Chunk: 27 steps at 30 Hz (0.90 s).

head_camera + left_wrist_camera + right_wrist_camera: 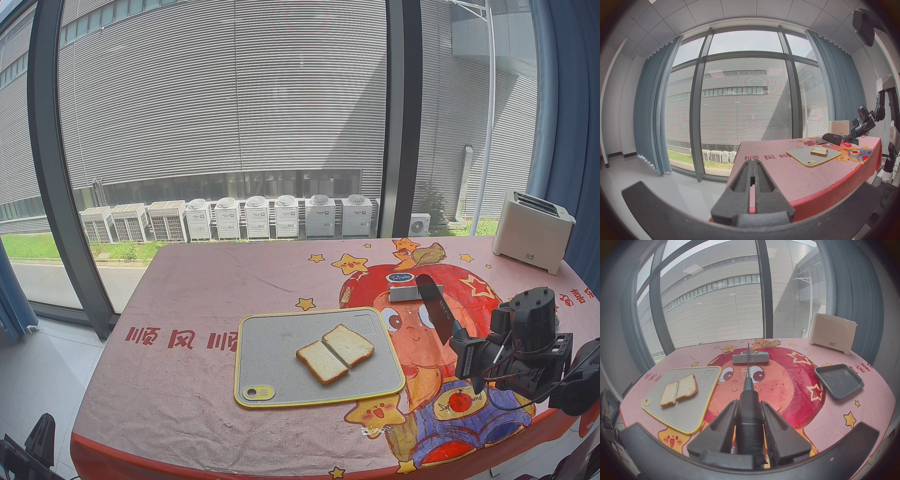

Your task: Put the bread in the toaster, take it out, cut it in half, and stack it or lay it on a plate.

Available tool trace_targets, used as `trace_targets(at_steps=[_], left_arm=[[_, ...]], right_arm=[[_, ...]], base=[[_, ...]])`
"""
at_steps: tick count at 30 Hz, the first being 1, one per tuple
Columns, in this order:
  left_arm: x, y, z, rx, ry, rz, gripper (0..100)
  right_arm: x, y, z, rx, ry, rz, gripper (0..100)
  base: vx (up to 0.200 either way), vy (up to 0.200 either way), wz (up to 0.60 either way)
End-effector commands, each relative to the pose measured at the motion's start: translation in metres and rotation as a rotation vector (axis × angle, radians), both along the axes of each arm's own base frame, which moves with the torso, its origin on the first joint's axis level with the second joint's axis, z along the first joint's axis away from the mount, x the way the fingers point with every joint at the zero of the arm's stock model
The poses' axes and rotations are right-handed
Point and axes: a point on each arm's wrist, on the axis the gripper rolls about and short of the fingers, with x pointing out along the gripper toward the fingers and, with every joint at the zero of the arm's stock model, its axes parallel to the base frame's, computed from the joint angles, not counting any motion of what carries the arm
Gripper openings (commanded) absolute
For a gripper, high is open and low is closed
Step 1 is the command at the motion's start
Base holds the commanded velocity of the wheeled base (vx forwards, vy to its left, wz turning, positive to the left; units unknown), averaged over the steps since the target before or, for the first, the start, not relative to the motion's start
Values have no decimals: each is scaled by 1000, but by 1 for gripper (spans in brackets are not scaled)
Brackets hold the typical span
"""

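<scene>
Bread [335,353] cut in two, lying side by side on board [269,350], near left. Not yet moved to plate [839,380], right. Right gripper [749,415] clenched around knife [435,308]; left gripper [752,187] pinched closed, empty.

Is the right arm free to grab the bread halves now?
Probably not: the right gripper is shut on the knife. Nothing covers the bread halves on the cutting board, though.

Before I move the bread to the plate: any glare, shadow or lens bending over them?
Head view: even daylight, no glare on the bread or board. Right wrist view: window frames bow and corners darken, yet plate and knife stay lit. Left wrist view: rippled stripes across the building.
</scene>
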Motion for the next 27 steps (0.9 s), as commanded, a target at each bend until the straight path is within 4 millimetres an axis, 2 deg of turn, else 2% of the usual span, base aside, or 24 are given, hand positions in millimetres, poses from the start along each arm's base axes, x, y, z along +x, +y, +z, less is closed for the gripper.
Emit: trace_targets(at_steps=[1,27], left_arm=[[0,0,-5,0,1,0,0],[0,0,-5,0,1,0,0]], right_arm=[[1,1,0,0,1,-1,0],[6,1,7,21,-28,-14,0]], base=[[0,0,0],[0,0,0]])
